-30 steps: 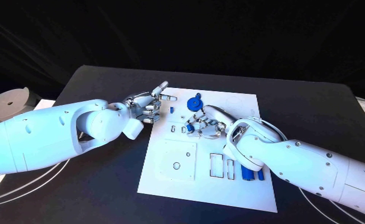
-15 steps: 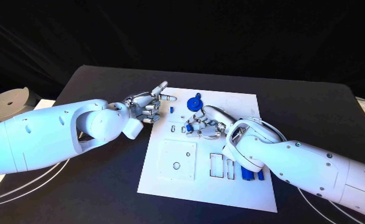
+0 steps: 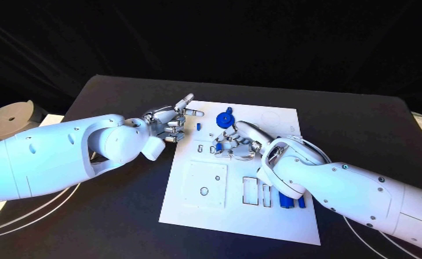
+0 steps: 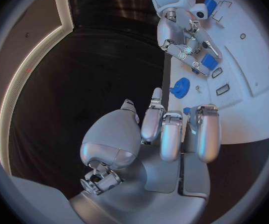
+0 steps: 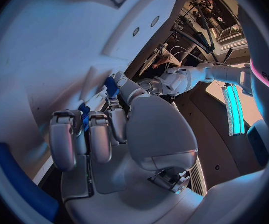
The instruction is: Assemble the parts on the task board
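Currently, you have the task board [image 3: 264, 210] lying flat in the lower middle of the head view, on the black table [image 3: 114, 91]. Your left hand [image 3: 167, 124] sits at the board's left edge, just above centre-left of the frame. Its fingers are loosely apart, one raised toward the upper right, and nothing lies in them; the left wrist view confirms the left hand [image 4: 165, 134] is released, with its fingertips over the board's edge.

Your right hand [image 3: 236, 142] hovers over the board near the frame's centre, fingers curled downward over a row of small slots. A small blue part [image 3: 219, 147] shows just at its fingertips, left of the hand. In the right wrist view, the right hand [image 5: 103, 134] has its fingers bent above the white surface, with blue showing between them. Whether the hand grasps that part or only touches it cannot be determined from these views.

Note the other parts. A round blue gear [image 3: 226, 117] sits on the board just above the right hand, in the upper middle of the plate; the left wrist view shows the same gear [image 4: 180, 87] between the two hands. A group of blue upright pieces [image 3: 291, 200] stands at the lower right of the board, beside the right forearm. Two narrow rectangular slots [image 3: 257, 191] lie just left of them.
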